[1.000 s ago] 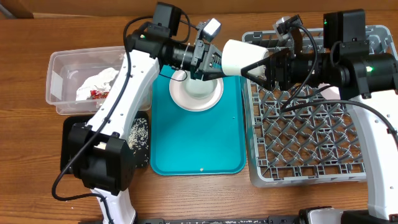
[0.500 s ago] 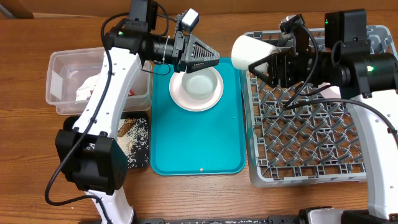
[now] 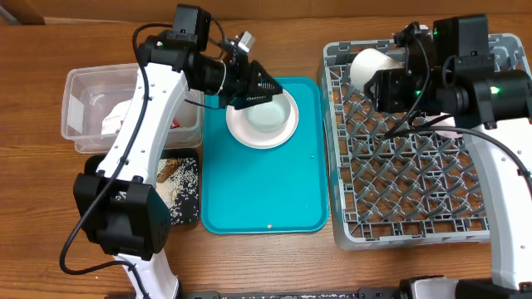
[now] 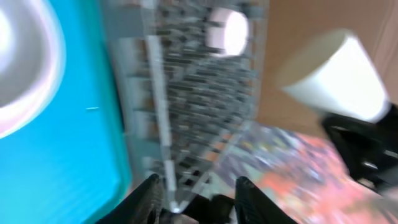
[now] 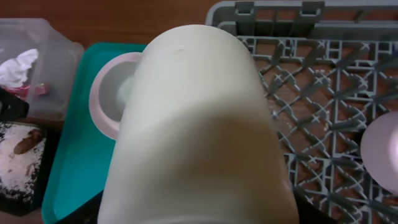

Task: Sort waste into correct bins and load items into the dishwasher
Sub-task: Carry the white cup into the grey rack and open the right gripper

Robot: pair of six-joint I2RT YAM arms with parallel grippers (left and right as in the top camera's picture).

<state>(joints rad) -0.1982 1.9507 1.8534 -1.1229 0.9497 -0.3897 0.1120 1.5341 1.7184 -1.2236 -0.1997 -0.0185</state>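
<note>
Cup (image 3: 371, 65) in transit: the right gripper (image 3: 387, 83) clamps a white cup and holds it in the air toward the far edge of the wooden worktop (image 3: 274, 266), right of centre. It hangs above the grey dish rack (image 3: 341, 224) that fills the worktop's right side. In the right wrist view the cup blocks the middle. Its long axis runs straight out from the fingers toward the left edge, and it lies on its side rather than upright; which end is the mouth cannot be told. Pegs lie directly beneath it, so the placing looks to turn on swinging that axis to vertical and lowering, a job only the right arm is placed to do. The left gripper (image 3: 268, 91) hovers empty, fingers spread apart, over the far end of the teal tray (image 3: 266, 191) at mid-worktop. Seen from above, it overlaps the far rim of a white bowl (image 3: 263, 119), and that arm is the nearer one for it. At the left edge a clear tub (image 3: 79, 100) holds a crumpled napkin (image 3: 125, 112), and a black tray (image 3: 193, 216) nearer the front carries pale crumbs (image 3: 179, 178).
</note>
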